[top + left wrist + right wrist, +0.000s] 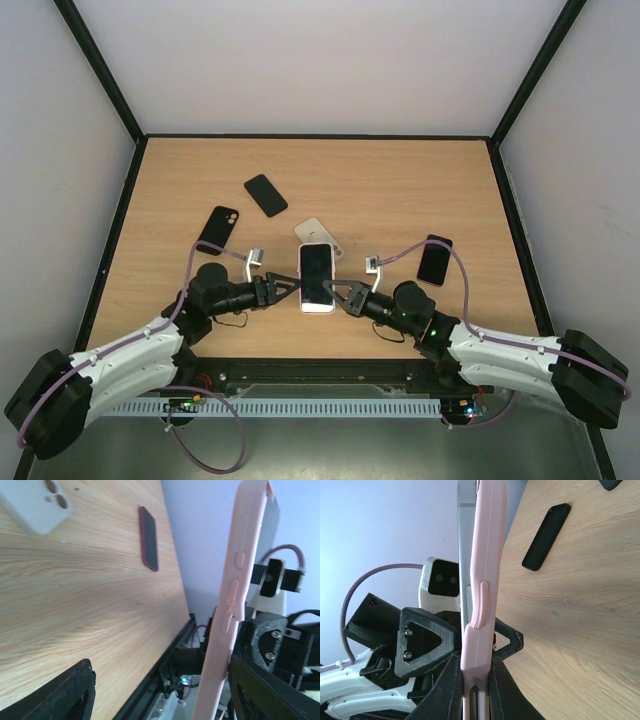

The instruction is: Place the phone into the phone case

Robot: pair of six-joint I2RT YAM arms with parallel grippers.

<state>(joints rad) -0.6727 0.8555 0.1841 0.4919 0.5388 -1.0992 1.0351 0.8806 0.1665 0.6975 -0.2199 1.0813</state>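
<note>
A phone (317, 272) with a black screen sits partly in a pink case (318, 306), held above the near middle of the table between both grippers. My right gripper (347, 297) is shut on the case's lower end; in the right wrist view its fingers (447, 690) pinch the pink case (487, 555), and the phone's grey edge (465, 555) stands out of it higher up. My left gripper (283, 290) is open and straddles the other side. In the left wrist view the case (232, 595) lies against its right finger (270, 680), far from its left finger (70, 695).
On the table lie a black case with camera holes (218, 228), a black case (266, 195), a white case (312, 231) just behind the held phone, and a dark phone (434, 260) to the right. Black frame rails border the table.
</note>
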